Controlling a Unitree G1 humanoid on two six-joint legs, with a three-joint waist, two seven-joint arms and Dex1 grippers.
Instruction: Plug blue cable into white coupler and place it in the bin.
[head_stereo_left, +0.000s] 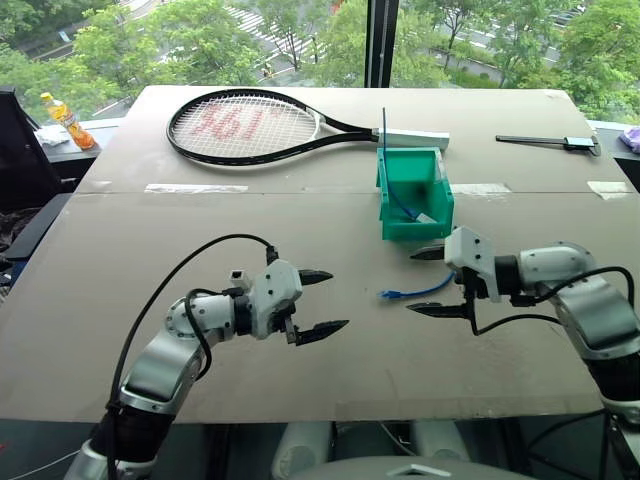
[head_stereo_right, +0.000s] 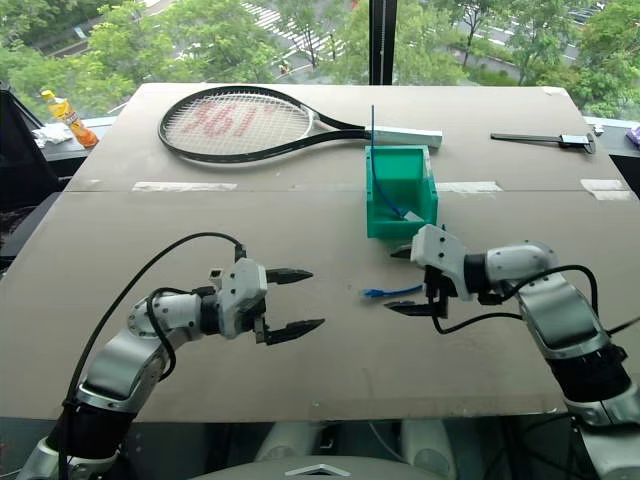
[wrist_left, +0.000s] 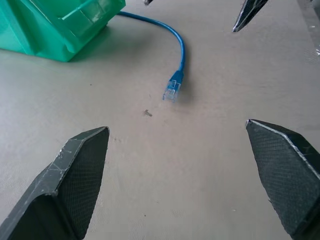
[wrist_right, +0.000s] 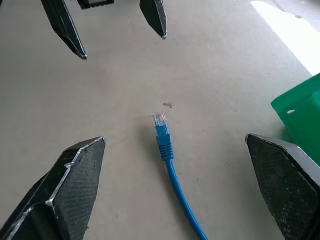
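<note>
Head views: the small teal-green plastic bin (head_stereo_left: 414, 193) is sitting at 12 o'clock from the right gripper (head_stereo_left: 430, 282), holding part of the blue cable with something small and white at its foot, possibly the white coupler, while both grippers are hanging empty with jaws spread wide, the left gripper (head_stereo_left: 323, 301) facing the right one across the plug. Left wrist view: the thin bright blue cable (wrist_left: 176, 45) is lying loose on the grey tabletop (wrist_left: 210, 170), clear plug toward this gripper, probably lined up for a pick. Right wrist view: plug is pointing at 12 o'clock between the wide jaws, untouched.

glossy plastic bin (head_stereo_left: 432, 203), matt tabletop (head_stereo_left: 300, 240)
</note>
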